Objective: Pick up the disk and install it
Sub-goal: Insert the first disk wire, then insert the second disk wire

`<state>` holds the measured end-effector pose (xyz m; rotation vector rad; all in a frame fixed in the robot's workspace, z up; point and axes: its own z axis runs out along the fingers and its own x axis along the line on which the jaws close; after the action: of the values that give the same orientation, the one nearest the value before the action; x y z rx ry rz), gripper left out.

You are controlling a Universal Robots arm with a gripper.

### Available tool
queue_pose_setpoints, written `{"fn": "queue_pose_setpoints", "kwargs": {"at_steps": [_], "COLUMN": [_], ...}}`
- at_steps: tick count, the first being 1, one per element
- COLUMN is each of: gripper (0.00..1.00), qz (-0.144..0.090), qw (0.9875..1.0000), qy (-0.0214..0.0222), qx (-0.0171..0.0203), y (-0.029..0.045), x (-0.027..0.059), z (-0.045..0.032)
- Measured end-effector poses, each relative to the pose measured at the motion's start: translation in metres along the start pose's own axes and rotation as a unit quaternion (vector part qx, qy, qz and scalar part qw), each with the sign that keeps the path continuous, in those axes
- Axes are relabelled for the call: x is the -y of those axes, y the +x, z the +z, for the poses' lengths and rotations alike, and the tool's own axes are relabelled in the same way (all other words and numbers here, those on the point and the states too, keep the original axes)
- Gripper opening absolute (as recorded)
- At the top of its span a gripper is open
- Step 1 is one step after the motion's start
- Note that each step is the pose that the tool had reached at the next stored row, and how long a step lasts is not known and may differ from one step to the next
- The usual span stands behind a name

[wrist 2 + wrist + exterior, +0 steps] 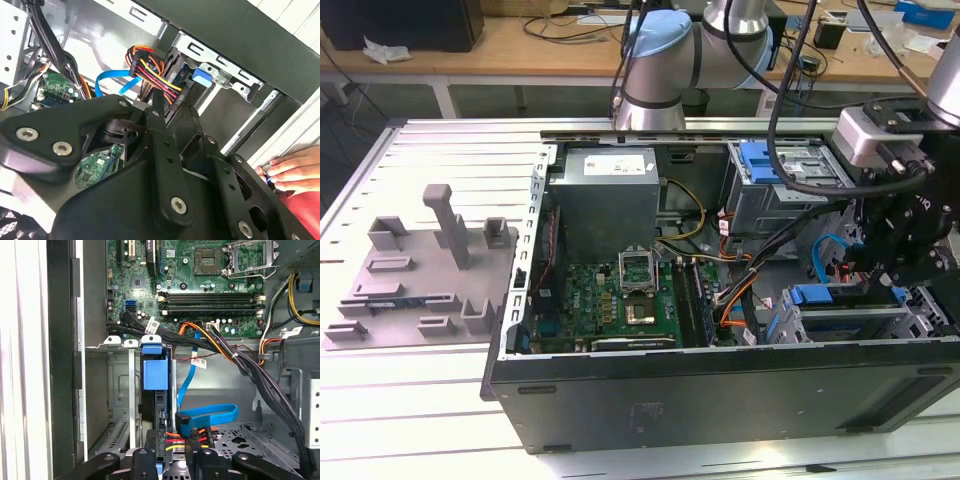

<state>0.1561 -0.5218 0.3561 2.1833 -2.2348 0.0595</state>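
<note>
Gripper (172,460) fingers pinch the blue-framed disk (155,372), standing on edge in the drive cage (117,390)

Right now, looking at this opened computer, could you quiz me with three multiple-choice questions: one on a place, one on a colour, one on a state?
1. In the exterior view, where does the grey plastic stand sit?
A) On the exterior view's left of the computer case
B) Inside the case
C) On the exterior view's right of the case

2. What colour is the flat cable looping beside the drive cage?
A) Green
B) Blue
C) White

3. How is the computer case?
A) Closed up
B) Open, with the circuit board showing
C) Wrapped in plastic

Answers:
1 A: the stand lies outside the case, off its end at the exterior view's left.
2 B: the cable is bright blue in the first wrist view.
3 B: the board and wiring are in plain sight from above.
</note>
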Motion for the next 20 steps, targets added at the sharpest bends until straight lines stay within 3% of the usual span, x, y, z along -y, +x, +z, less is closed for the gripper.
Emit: {"fn": "queue_pose_setpoints", "kwargs": {"at_steps": [1, 9, 20], "gripper": [0.36, 0.36, 0.36], "qz": [0.0, 0.0, 0.0], "qw": [1.0, 0.9999, 0.9997], "qy": [0.0002, 0.0003, 0.0006], "qx": [-0.0075, -0.0119, -0.0229], "y": [-0.0097, -0.0165, -0.0334], "x": [-0.0001, -0.0002, -0.0004], "z": [-0.0082, -0.0123, -0.0223]}}
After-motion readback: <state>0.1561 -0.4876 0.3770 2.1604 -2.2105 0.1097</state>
